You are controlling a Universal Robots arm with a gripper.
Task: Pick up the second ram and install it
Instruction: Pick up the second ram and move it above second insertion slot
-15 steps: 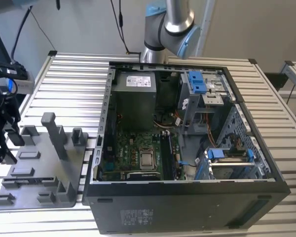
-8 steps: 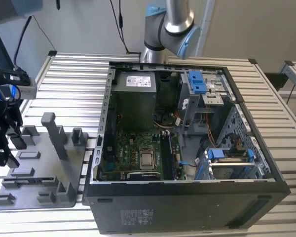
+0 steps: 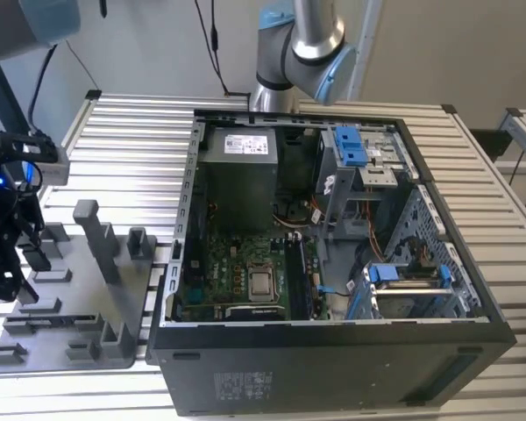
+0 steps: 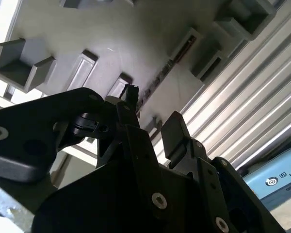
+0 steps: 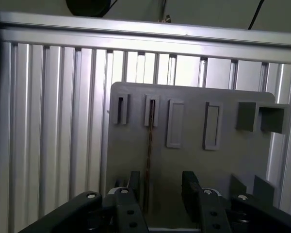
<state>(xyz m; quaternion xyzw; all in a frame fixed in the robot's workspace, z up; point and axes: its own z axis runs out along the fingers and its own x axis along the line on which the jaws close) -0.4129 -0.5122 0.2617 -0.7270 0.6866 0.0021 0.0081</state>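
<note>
The gripper [image 5: 161, 183] hangs with its jaws apart and nothing in them, low over the grey holder [image 5: 189, 165]. The holder lies on the slatted table [image 3: 131, 132] at the exterior view's left, well apart from the motherboard [image 3: 237, 263] inside the open computer case [image 3: 333, 368]. The memory stick [image 5: 148, 145] [image 4: 161, 76] stands on its thin edge in a narrow slot of that holder. In both wrist views it runs between the two fingers [image 5: 134, 183], but much nearer one than the other. That off-centre line is the main worry, I judge. If the jaws closed from here, the near finger would meet the board first and shove it sideways against the slot wall, so it could tilt, jam or be pinched crooked. A crooked hold on so thin a board could let it slip or twist in a lift, or drag the holder up with it. Whether the fingertips are already down at the level of the stick's top edge is hard to tell from these angles; if they sit too high, they would catch only a sliver of it. A stick held askew would likely meet its socket at an angle, and pressing it then could bend the board or harm the socket.
</note>
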